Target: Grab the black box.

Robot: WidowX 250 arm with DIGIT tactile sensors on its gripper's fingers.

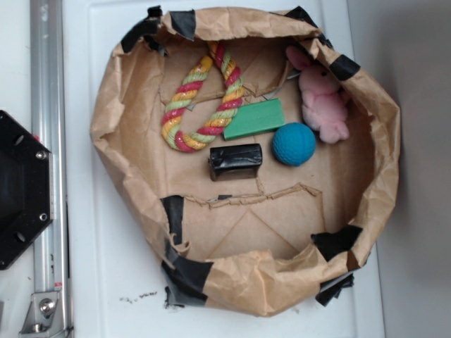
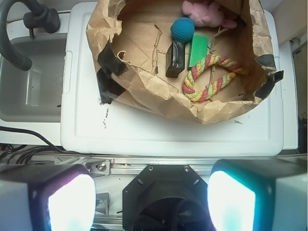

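While the black box (image 1: 235, 161) is lying on the floor of the brown paper nest (image 1: 127, 91), near its middle, I am hanging well back from it over the metal rail (image 2: 144, 166). My gripper (image 2: 151, 202) is standing open, its two fingers (image 2: 67, 202) glowing at the bottom corners of the wrist view, wide apart and holding nothing.

I am counting one black box, shiny and wrinkled. One green block (image 1: 254, 119) is lying just beside its upper edge, and one blue ball (image 1: 294, 144) is sitting close to the box's right end in the exterior view. One striped rope toy (image 1: 201, 98), looped in red, yellow and green, is resting next to the green block. One pink plush animal (image 1: 322, 98) is leaning against the nest's wall by the ball.

Black tape patches (image 1: 184, 271) are showing on the paper rim. I am finding no readable writing anywhere.

The nest is sitting on a white lid (image 2: 168, 134). A grey sink (image 2: 29, 82) is lying to one side of it.
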